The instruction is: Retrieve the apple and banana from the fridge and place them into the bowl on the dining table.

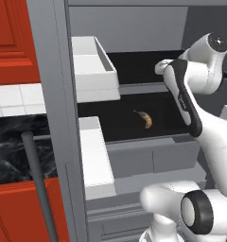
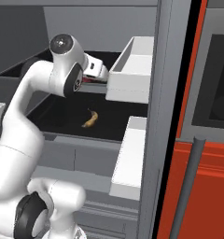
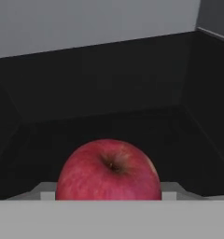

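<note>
Grey walls and black shelves of the open fridge [image 1: 58, 94] take up the middle of both base views, with red cabinets [image 1: 11, 38] to one side and a red panel [image 2: 212, 186] to the other. White door bins [image 1: 94, 68] hang on the inside of the open doors, 2 of them on each door, an upper and a lower one. A long grey bar handle [image 1: 37, 184] runs down the outer face of the left door, and a matching one [image 2: 188, 186] shows on the right door.

On the lower black shelf lies the banana [image 1: 145, 119], yellow with brownish marks, alone on the dark surface and well apart from the arm. It sits toward the middle of that shelf, curved, with 1 dark tip pointing back.

The white arm [image 2: 48, 84] bends up from the base and reaches into the upper shelf, its wrist level with the upper door bins. In the right base view a sliver of red shows just past the wrist, beside the upper bin.

From the hand view, the apple [image 3: 109, 170] sits low and central, very close to the camera, red with a dark stem hollow facing up and toward the lens. It rests on the black upper shelf, with the dark back corner of the fridge behind it. The gripper [image 3: 109, 195] has a pale finger [image 3: 47, 195] showing at each side of the apple, and the jaws appear pressed against its flanks, pinching the fruit between them.
</note>
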